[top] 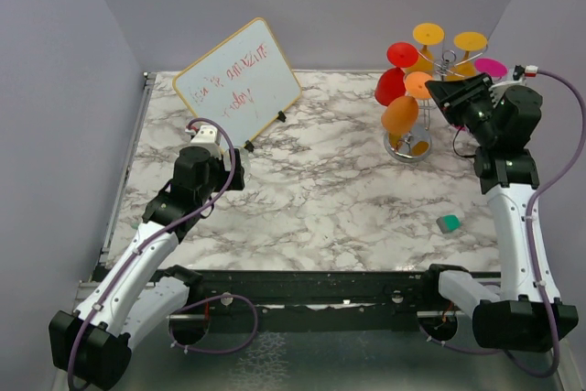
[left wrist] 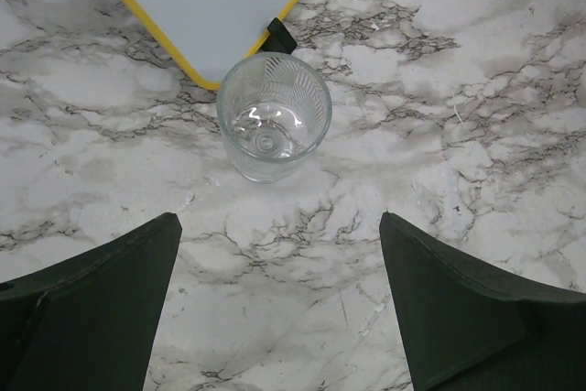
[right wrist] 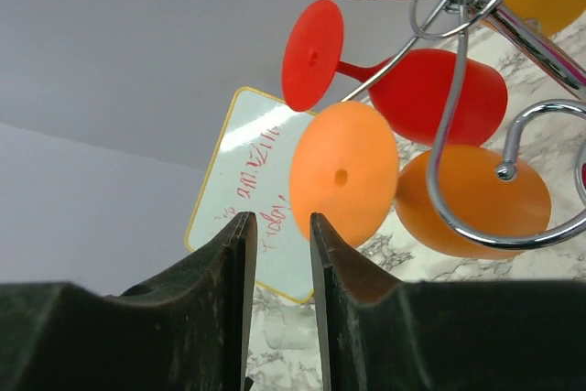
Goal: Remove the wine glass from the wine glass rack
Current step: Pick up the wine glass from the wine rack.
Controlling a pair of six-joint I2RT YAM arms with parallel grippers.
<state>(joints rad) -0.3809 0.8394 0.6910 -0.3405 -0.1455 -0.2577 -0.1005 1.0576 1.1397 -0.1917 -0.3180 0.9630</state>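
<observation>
So that its cups stay off the worktop (top: 320, 190), the rack (top: 408, 146) in the far right corner hangs each one by its flat foot from a curled wire arm. The right fingers (right wrist: 277, 226) sit just beside the rack, facing the foot of the orange wine glass (right wrist: 343, 176), likely to reach its stem. They are nearly together and hold nothing. That glass hangs foot up and mouth down, its long line tipped a bit outward. The left fingers (left wrist: 279, 222), wide apart, hang over a small clear glass (left wrist: 273, 116).
</observation>
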